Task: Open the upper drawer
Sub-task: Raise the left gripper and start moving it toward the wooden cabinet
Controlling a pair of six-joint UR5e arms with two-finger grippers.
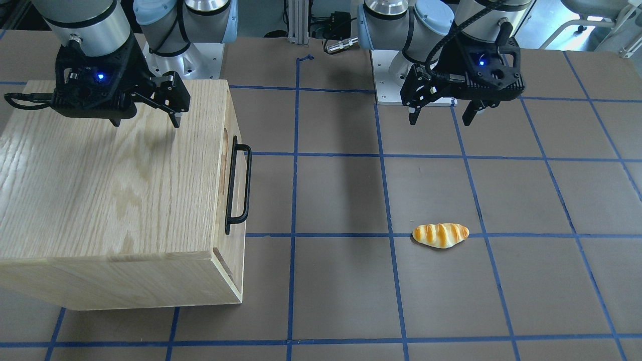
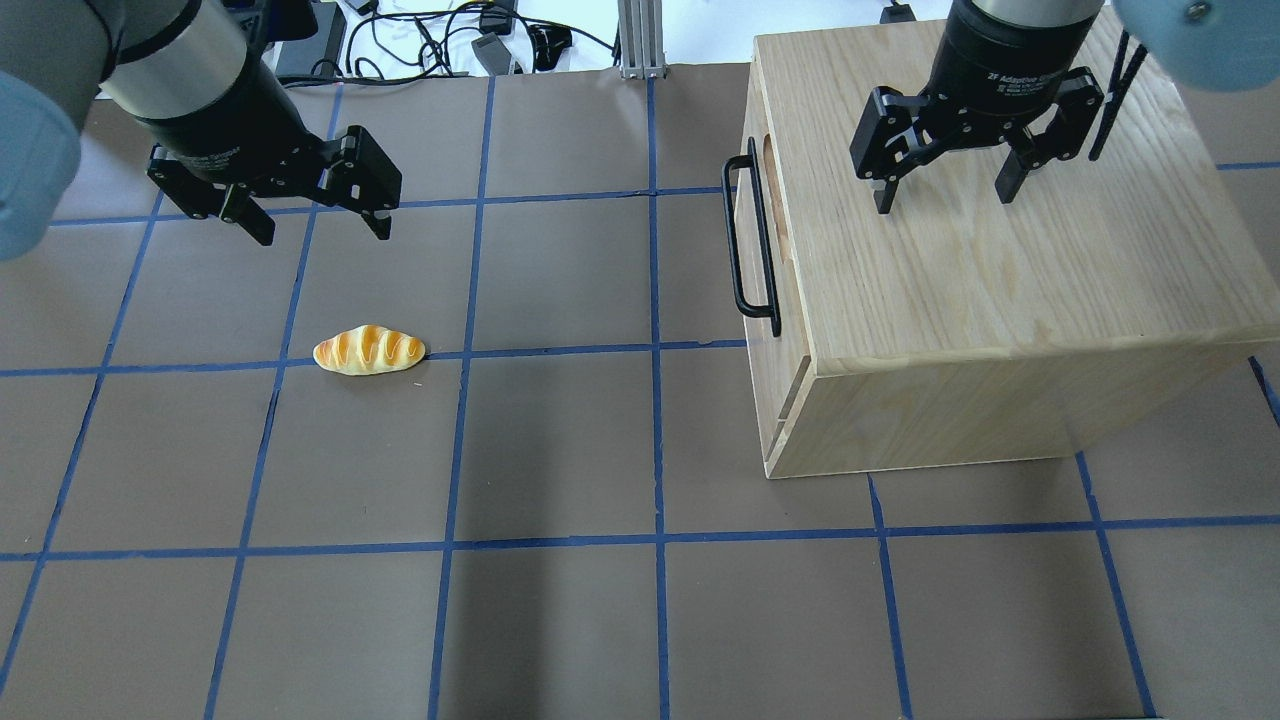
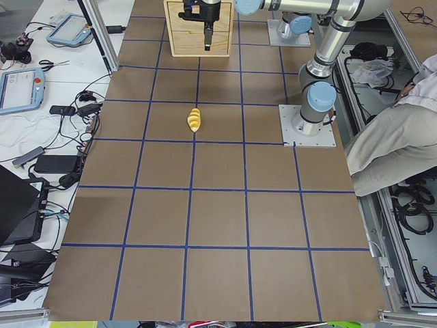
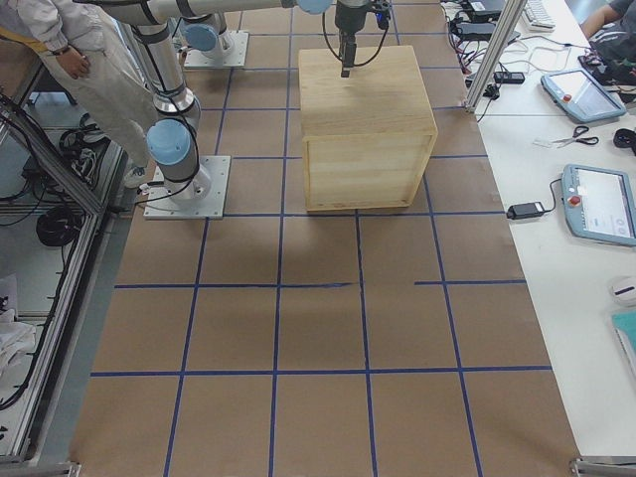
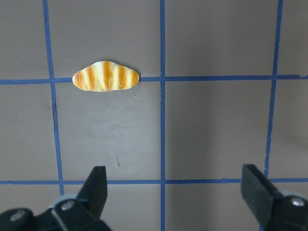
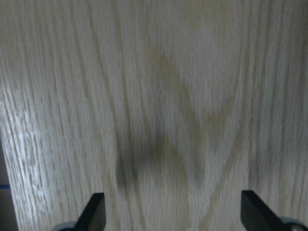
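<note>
The upper drawer is shut in the oak-grain cabinet (image 2: 980,290); only its front edge with the oblong notch and the long black bar handle (image 2: 750,240) shows, facing the table's middle. The handle also shows in the front-facing view (image 1: 237,188). My right gripper (image 2: 945,197) is open and empty, hovering over the cabinet top, behind the handle; it also shows in the front-facing view (image 1: 146,122) and in its wrist view (image 6: 173,214). My left gripper (image 2: 325,233) is open and empty above the bare table, far from the cabinet (image 1: 440,122).
A toy bread roll (image 2: 369,350) lies on the brown table (image 2: 560,450) just in front of my left gripper; it also shows in the left wrist view (image 5: 106,77). Blue tape lines grid the table. An operator sits beside the robot's base (image 4: 89,60).
</note>
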